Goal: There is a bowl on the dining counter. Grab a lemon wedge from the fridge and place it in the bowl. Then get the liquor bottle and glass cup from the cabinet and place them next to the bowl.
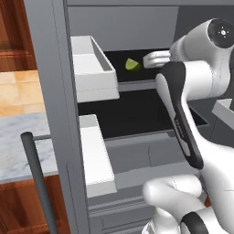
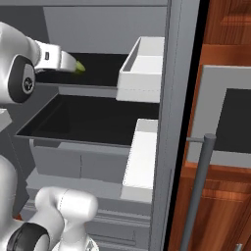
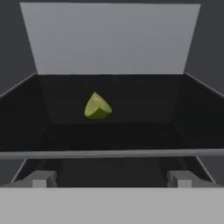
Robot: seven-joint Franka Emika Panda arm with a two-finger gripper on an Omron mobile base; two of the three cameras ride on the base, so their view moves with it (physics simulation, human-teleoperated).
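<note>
The tall grey fridge (image 1: 55, 91) stands open in front of the robot, and on its upper dark shelf (image 1: 137, 75) lies one small yellow-green lemon wedge (image 1: 132, 64), alone on that shelf, toward the back and a little left of the middle as the hand camera sees it (image 3: 97, 107). From the right side the wedge shows as a sliver of green just past the end of the robot's white hand (image 2: 78, 66).

The white arm with dark joints reaches in at shelf height, and the gripper (image 3: 111, 179) faces the wedge from the front edge of the shelf. Its two fingers (image 3: 39, 179) stand far apart, one low at each side of the hand view, with nothing between them; the wedge lies beyond them, not touched.

Below that shelf is a second, deeper black shelf (image 2: 83, 120), bare on top. The open door carries two white door bins (image 1: 93, 68), one above the other: the upper one box-shaped and level with the wedge's shelf, the lower one (image 1: 96, 155) longer and flatter. One dark grey round bar handle (image 1: 39, 183) runs down the door's edge.

To the left of the fridge I can see a pale marble table (image 1: 23, 146) with reddish wooden cabinets (image 1: 13, 32) above and below it, and more red-brown wood panelling (image 2: 225, 29) on the right side.
</note>
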